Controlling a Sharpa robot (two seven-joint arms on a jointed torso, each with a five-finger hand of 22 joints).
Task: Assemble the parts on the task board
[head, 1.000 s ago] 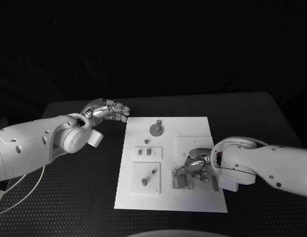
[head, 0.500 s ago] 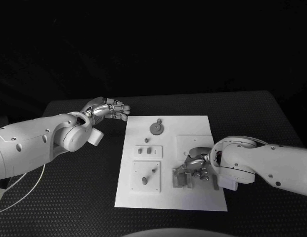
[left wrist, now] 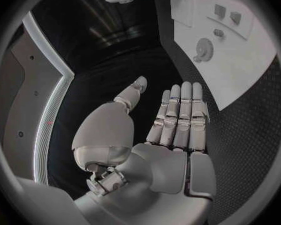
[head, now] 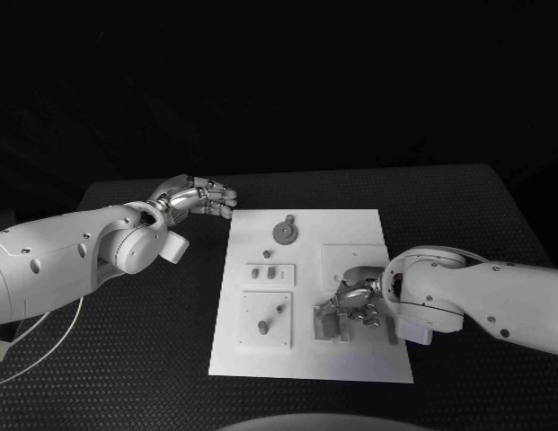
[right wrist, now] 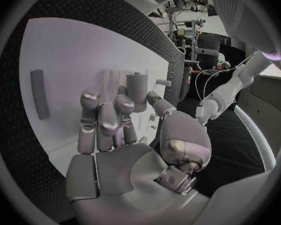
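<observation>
The white board [head: 307,269] lies mid-frame on the worktop [head: 486,215]. The right robot hand [head: 354,303] is curled over a grey cylinder [right wrist: 137,91]; a firm grip cannot be told. The left robot hand [left wrist: 178,117] is held flat and empty, upper left.

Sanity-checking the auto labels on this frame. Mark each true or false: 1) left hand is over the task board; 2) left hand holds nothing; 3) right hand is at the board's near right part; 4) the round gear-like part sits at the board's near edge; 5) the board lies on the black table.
1) False. The left hand hangs over the black table, beside the far left corner of the task board.
2) True. In the left wrist view its fingers are straight, with nothing in them.
3) True. The right hand is there, among small upright parts.
4) False. The round part sits near the far edge.
5) True.
</observation>
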